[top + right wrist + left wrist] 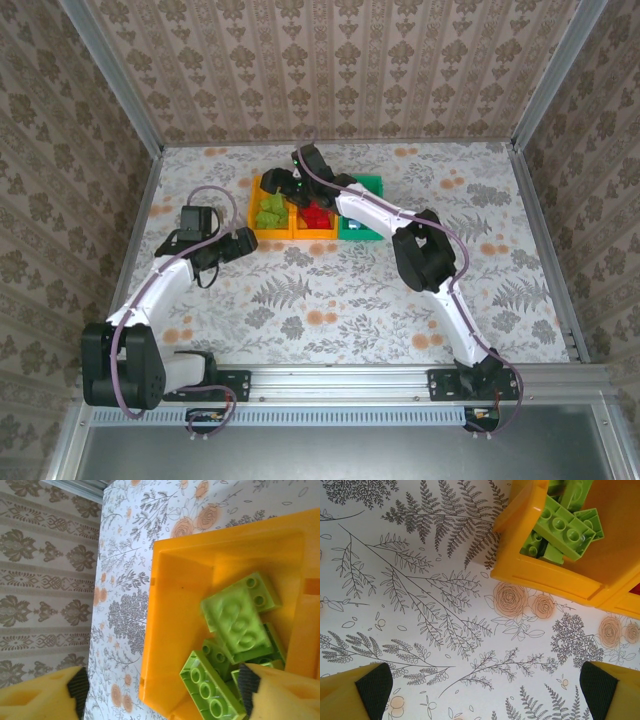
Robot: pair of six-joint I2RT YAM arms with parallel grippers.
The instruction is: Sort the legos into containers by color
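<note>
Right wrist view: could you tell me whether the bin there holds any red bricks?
No, the bricks visible in that orange-yellow bin are all lime green.

The orange-yellow bin [175,605] holds a heap of lime green bricks [235,625] toward four o'clock. The right end effector [164,687] gapes wide at six o'clock.

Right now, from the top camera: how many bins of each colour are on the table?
Orange-yellow bins: 2
Green bins: 1
Total: 3 bins
</note>
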